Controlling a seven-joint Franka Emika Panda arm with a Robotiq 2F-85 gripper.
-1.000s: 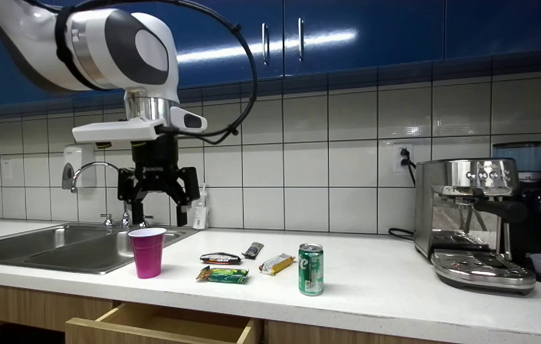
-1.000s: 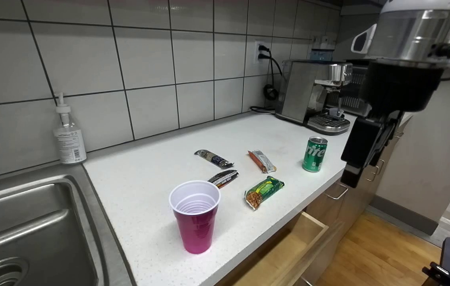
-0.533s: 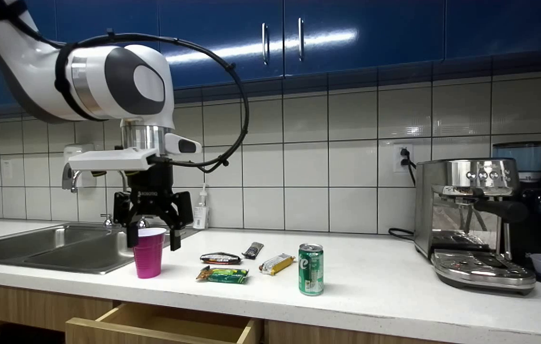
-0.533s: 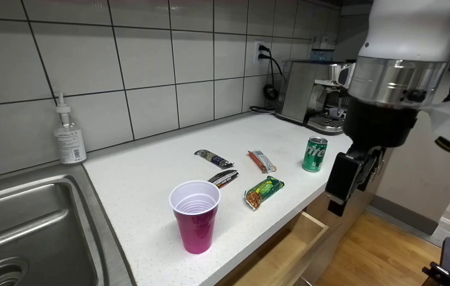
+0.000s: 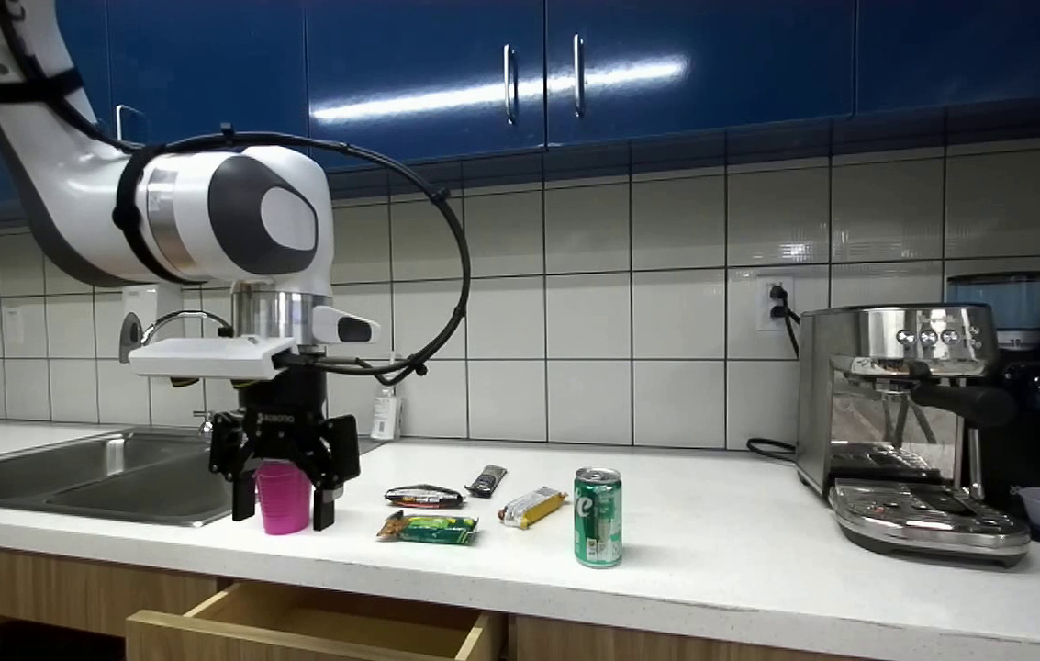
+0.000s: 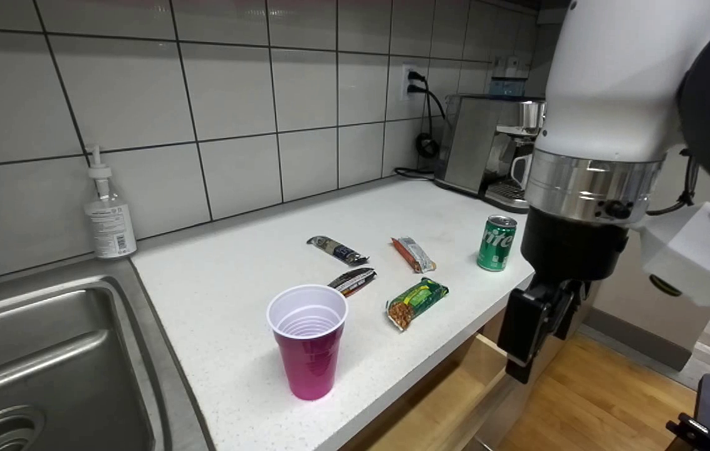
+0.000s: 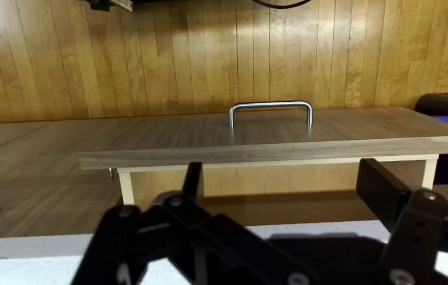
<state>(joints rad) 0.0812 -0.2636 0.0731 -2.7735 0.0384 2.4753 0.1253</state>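
Standing ungrasped on the counter, the pink cup is left of the green packet; below, the drawer is already pulled out; farther right in an exterior view, your fingers hang spread near it, gripping nothing.

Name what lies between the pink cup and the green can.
Four wrapped snacks lie on the counter between the cup and can, in both exterior views.
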